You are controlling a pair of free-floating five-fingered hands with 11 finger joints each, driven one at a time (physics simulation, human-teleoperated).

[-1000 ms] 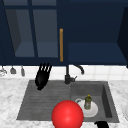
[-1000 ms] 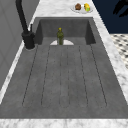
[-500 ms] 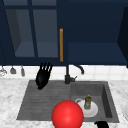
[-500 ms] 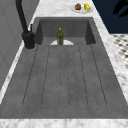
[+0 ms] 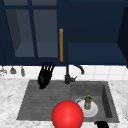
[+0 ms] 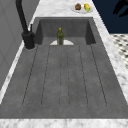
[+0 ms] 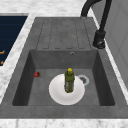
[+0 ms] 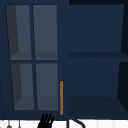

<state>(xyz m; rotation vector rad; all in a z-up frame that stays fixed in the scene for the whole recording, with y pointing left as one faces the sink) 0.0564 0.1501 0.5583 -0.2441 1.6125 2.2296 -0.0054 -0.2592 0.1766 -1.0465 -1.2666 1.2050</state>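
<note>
Hovering my left hand (image 5: 44,76) above the back of the drainboard (image 5: 32,100), I hold it released: the fingers are straight, spread a little and pointing up, with nothing in them. In the upper view the same hand (image 8: 45,121) reaches to just under the wall cabinet's lower edge.

Nearest thing: the brass door handle (image 5: 61,45) on the right edge of the glazed cabinet door (image 5: 32,32).
- Direction from my left hand: up and to the right, near but apart, not touching.
- Long axis: vertical, a straight bar standing upright along the door's edge (image 8: 61,97); its lower end is the end closest to my fingertips.
- My fingers run nearly parallel to that axis.

Nearer hand: the left. My right hand (image 5: 101,124) sits low at the front edge of the sink, well apart from the handle; I cannot tell whether it is released or clenched.

The faucet (image 5: 67,75) stands below the handle and just right of my left hand. A green bottle (image 5: 87,102) stands upright on a white plate (image 5: 93,111) in the basin, and a red sphere (image 5: 67,115) shows in front of it
</note>
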